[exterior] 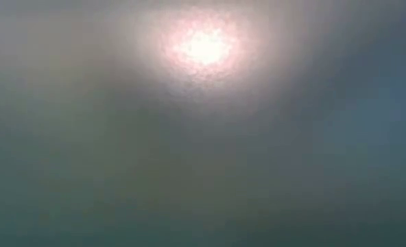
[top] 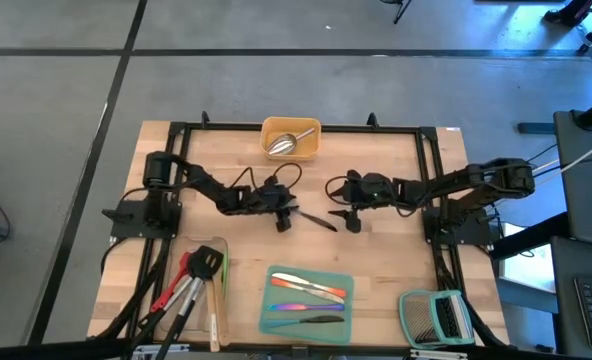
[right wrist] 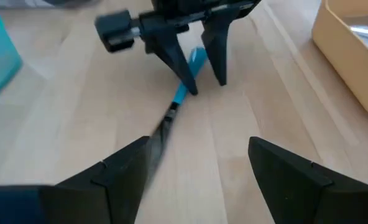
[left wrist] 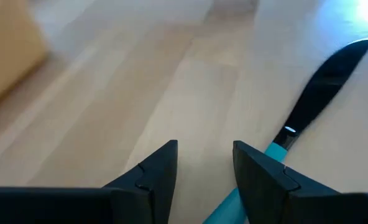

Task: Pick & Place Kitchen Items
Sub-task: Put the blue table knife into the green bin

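Desk [top: 376, 250]: wood, mid-field bare.
Yellow tray [top: 292, 150]: far centre, steel scoop [top: 284, 144] inside.
Left end effector [top: 283, 216]: partly open, empty, straddling the knife handle.
Right end effector [top: 352, 219]: wide open, empty, just right.
Knife [top: 316, 220]: blue-handled, flat at centre.
Step, judged: release or handover; next, a regrasp.

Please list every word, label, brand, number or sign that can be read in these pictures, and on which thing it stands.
None can be read.
The blue-handled black-bladed knife, the yellow plastic tray and the teal tray show no text.
The low view is wholly blurred.
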Robot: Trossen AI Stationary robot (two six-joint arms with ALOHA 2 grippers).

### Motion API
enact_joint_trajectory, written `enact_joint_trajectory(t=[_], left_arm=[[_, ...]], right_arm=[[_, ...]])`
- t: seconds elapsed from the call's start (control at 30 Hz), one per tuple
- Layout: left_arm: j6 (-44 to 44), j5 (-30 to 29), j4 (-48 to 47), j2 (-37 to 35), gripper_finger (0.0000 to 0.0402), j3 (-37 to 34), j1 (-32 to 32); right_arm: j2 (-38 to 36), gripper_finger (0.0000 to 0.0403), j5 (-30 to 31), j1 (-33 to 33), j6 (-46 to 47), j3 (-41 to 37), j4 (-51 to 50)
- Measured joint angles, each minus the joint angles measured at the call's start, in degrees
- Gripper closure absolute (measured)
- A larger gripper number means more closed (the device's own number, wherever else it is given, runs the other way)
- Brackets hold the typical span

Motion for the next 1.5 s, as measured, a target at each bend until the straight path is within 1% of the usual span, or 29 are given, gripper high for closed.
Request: enact_joint_trajectory(t=[0.1, 0.17, 0.33, 0.4, 0.43, 0.47, 0.5, 0.6, 0.63, 0.67, 0.7, 0.73, 0.8, 0.87, 0.93, 1.07, 1.23, 1.33, 1.5], left_arm=[[0.50, -5.89, -0.54, -0.87, 0.0251, -0.20, -1.52], [1.26, -7.55, -0.15, -1.43, 0.0251, -0.19, -2.10], [2.36, -7.57, 0.53, -2.07, 0.0251, -0.16, -2.43], [5.17, -6.30, 1.42, -2.17, 0.0251, -0.14, -3.02], [6.89, -4.41, 1.89, -2.25, 0.0251, -0.12, -3.34], [8.94, -1.35, 2.61, -2.27, 0.0251, -0.08, -3.54], [10.86, 2.21, 2.89, -2.31, 0.0251, -0.03, -3.67], [14.16, 11.98, 3.26, -2.33, 0.0251, -0.01, -2.35], [14.31, 14.61, 3.59, -2.33, 0.0251, -0.01, -1.63], [14.77, 17.70, 3.77, -2.36, 0.0251, 0.01, -0.88], [15.42, 20.41, 3.72, -2.40, 0.0251, 0.01, -0.26], [16.20, 22.88, 3.61, -2.40, 0.0251, -0.04, 0.41], [17.91, 26.07, 3.64, -2.46, 0.0251, -0.74, 1.88], [19.67, 27.84, 3.40, -2.46, 0.0251, -1.29, 3.92], [21.90, 28.68, 3.59, -2.49, 0.0251, -2.23, 5.72], [26.21, 30.09, 3.99, -2.49, 0.0251, -4.18, 8.95], [28.06, 36.43, 4.36, -2.33, 0.0251, -4.93, 12.07], [29.24, 39.01, 4.43, -1.31, 0.0251, -4.95, 13.13], [28.52, 42.50, 8.73, 1.48, 0.0251, -4.93, 14.19]], right_arm=[[0.00, 0.0131, -0.02, 1.22, 0.09, 0.00, 1.36], [0.00, 0.0131, -0.02, 2.03, 0.17, 0.00, 2.69], [0.00, 0.0131, 0.02, 4.17, 0.30, 0.00, 5.45], [0.00, 0.0131, 0.68, 5.30, 1.54, 0.00, 6.74], [0.00, 0.0131, 2.23, 6.17, 2.81, 0.00, 7.35], [0.00, 0.0131, 5.35, 7.31, 4.68, 0.02, 7.63], [0.00, 0.0131, 10.45, 8.79, 7.13, 0.02, 7.59], [0.00, 0.0131, 30.46, 14.45, 13.46, -0.12, 7.62], [0.00, 0.0131, 35.95, 16.25, 14.05, -0.15, 7.63], [0.00, 0.0131, 39.91, 17.73, 13.64, -0.18, 7.88], [0.00, 0.0131, 41.64, 18.94, 11.82, -0.19, 8.52], [0.00, 0.0131, 41.66, 19.85, 9.69, -0.18, 9.12], [0.00, 0.0131, 38.79, 21.10, 5.94, -0.18, 10.38], [0.00, 0.0131, 35.12, 21.54, 4.80, -0.17, 11.49], [0.00, 0.0131, 33.07, 21.55, 4.66, -0.19, 11.61], [0.39, 0.0131, 33.46, 21.42, 4.95, -0.17, 11.62], [3.16, 0.0131, 33.44, 19.78, 6.46, -0.20, 12.16], [5.98, 0.0131, 33.44, 18.20, 8.58, -0.20, 13.19], [12.35, 0.0131, 33.48, 16.34, 10.27, -0.20, 17.98]])
